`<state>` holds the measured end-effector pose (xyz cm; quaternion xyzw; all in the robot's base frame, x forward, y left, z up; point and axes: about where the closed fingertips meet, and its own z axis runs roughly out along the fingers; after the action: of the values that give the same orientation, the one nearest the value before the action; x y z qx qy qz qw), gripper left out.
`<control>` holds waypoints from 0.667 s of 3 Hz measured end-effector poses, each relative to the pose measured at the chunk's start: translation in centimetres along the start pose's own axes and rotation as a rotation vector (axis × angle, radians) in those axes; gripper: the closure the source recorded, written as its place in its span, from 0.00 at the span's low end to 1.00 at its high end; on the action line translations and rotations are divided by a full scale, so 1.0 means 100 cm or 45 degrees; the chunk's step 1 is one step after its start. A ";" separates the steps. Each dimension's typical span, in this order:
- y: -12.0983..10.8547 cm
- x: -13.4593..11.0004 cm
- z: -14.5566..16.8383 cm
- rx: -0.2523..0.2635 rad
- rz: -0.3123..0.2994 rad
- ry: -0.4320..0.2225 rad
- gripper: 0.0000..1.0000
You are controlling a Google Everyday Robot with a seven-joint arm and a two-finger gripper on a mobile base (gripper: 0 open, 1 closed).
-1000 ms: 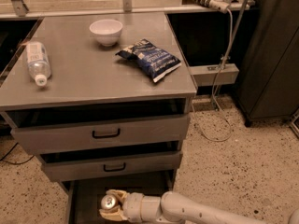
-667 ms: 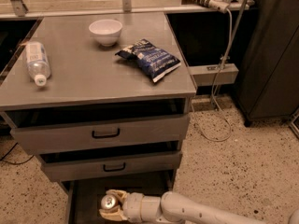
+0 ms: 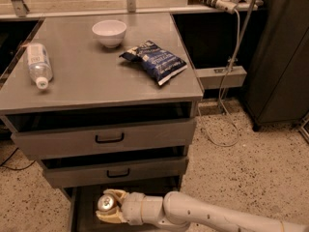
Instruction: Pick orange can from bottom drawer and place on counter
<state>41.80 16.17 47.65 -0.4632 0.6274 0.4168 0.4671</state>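
The orange can (image 3: pixel 106 203) is held up over the open bottom drawer (image 3: pixel 82 211) at the lower edge of the camera view, its shiny silver top facing up. My gripper (image 3: pixel 109 206) reaches in from the right on a white arm, with its pale fingers (image 3: pixel 112 218) around the can, above and below it. The can hangs low over the drawer, in front of the two closed drawers. The counter (image 3: pixel 96 76) is the grey cabinet top above.
On the counter lie a white bowl (image 3: pixel 109 33), a blue chip bag (image 3: pixel 155 60) and a clear plastic bottle (image 3: pixel 37 63) on its side. The two upper drawers (image 3: pixel 108 138) jut out slightly above the can. Cables hang to the right over speckled floor.
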 end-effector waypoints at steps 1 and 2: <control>0.006 -0.043 -0.008 0.015 -0.054 0.015 1.00; 0.013 -0.102 -0.027 0.051 -0.161 0.057 1.00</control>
<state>41.36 15.80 58.23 -0.5017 0.6154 0.3631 0.4876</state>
